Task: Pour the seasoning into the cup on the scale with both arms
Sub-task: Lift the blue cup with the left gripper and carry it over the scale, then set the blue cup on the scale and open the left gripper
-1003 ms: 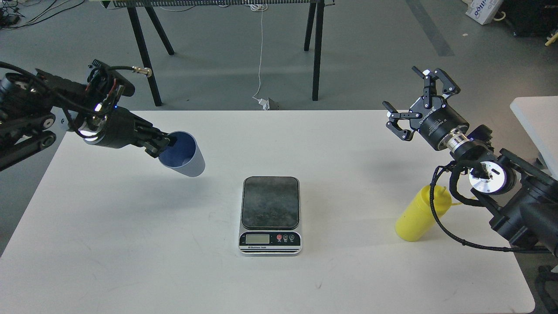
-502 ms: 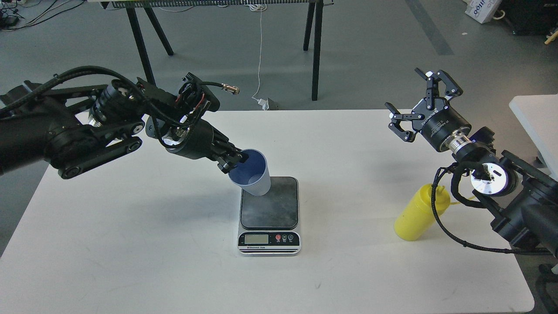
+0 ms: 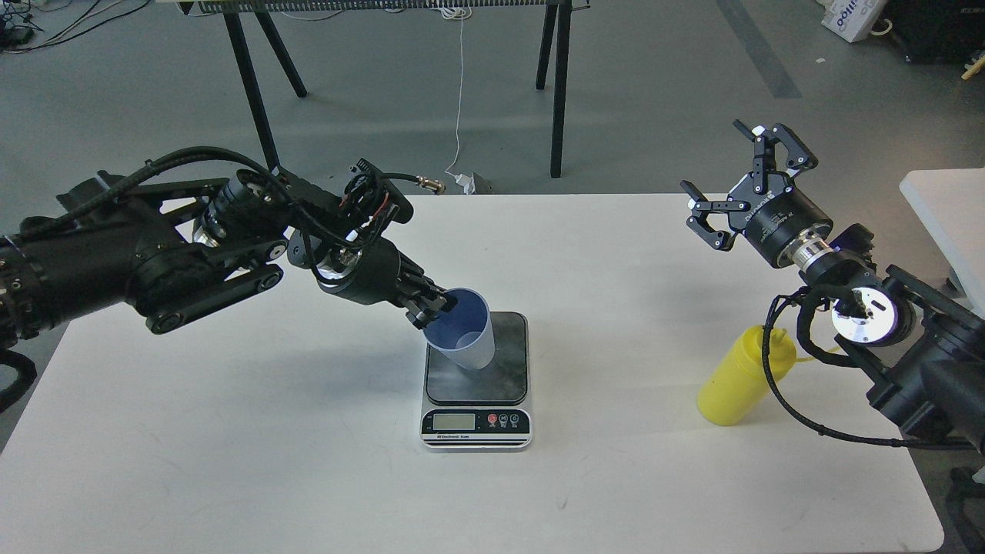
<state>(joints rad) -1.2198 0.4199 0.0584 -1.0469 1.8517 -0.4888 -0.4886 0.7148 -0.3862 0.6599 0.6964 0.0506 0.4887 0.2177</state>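
My left gripper (image 3: 431, 309) is shut on the left rim of the light blue-grey cup (image 3: 466, 340). The cup is tilted a little, with its base over the left part of the scale's dark plate; I cannot tell whether it touches. The scale (image 3: 477, 379) lies at the middle of the white table (image 3: 231, 431), display toward me. The yellow seasoning bottle (image 3: 739, 377) stands at the right, partly hidden behind my right arm's cable. My right gripper (image 3: 742, 181) is open and empty, raised above the table's far right, well above the bottle.
A second white table's corner (image 3: 946, 208) shows at the far right edge. Black table legs (image 3: 558, 85) and a white cable (image 3: 460, 92) stand on the grey floor beyond the table's far edge.
My left arm has carried the cup rightward and down, from the table's left to over the scale's plate. The right arm and the bottle have hardly moved.
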